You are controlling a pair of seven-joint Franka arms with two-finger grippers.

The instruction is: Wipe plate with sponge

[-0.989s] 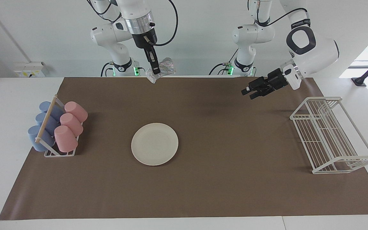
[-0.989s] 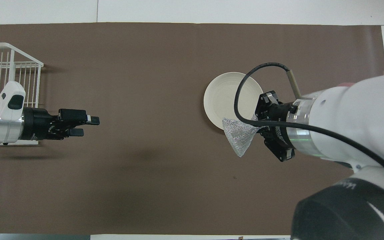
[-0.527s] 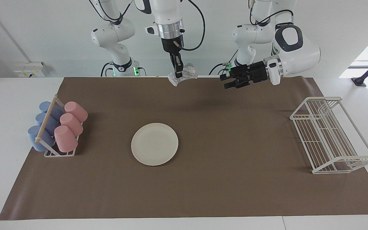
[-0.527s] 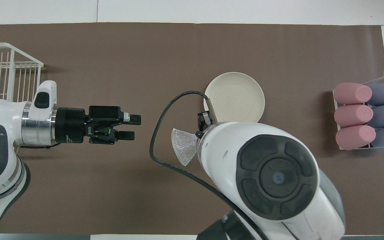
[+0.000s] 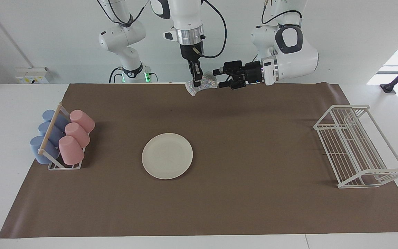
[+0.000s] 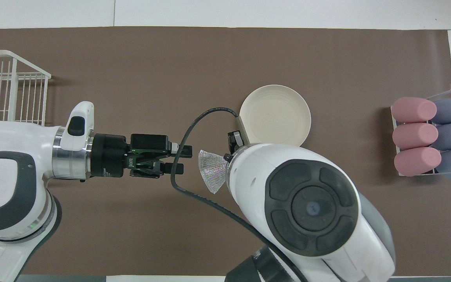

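Note:
The cream-white plate [image 5: 167, 156] lies flat on the brown mat [image 5: 254, 207], mid-table toward the right arm's end; it also shows in the overhead view [image 6: 275, 114]. My right gripper [image 5: 196, 83] points down, up in the air, shut on the silvery sponge [image 5: 207, 82], over the middle of the mat. In the overhead view the sponge [image 6: 212, 174] sticks out from under the right arm, which hides its gripper. My left gripper [image 5: 218, 78] reaches in level, open, its fingertips just beside the sponge; it also shows in the overhead view [image 6: 186, 159].
A cup rack [image 5: 60, 140] with pink and blue cups lying in it stands at the right arm's end of the mat. A white wire dish rack [image 5: 358, 145] stands at the left arm's end.
My left gripper has swung in toward the sponge and now sits right beside it. My right gripper has carried the sponge a little toward the left arm. The plate has not moved.

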